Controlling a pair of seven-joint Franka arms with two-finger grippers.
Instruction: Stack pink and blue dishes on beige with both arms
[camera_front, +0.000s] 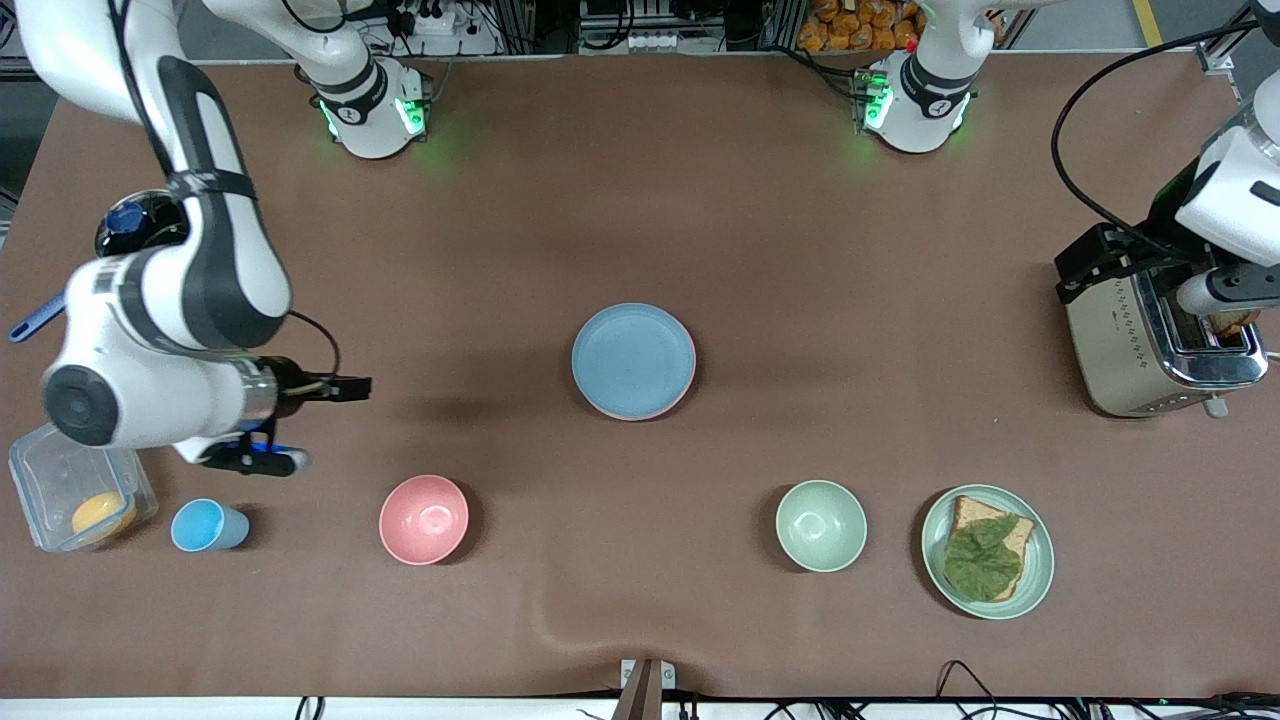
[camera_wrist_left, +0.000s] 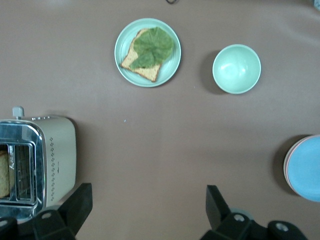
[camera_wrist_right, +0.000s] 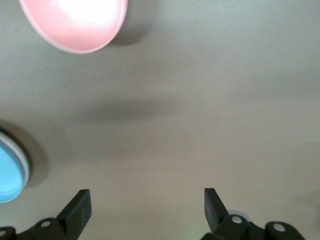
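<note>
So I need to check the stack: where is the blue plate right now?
In the front view the blue plate lies mid-table on top of a pink plate, farther from the camera than the pink bowl and green bowl.

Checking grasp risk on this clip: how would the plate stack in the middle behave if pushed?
The blue plate on top would probably slide on the pink rim beneath. The stack looks rigid and low, so it is unlikely to tip or roll.

beige plate: hidden under blue plate (camera_front: 633, 360) | pink plate (camera_front: 683, 392): only rim shows | toaster (camera_wrist_left: 35, 160): cut by edge
</note>
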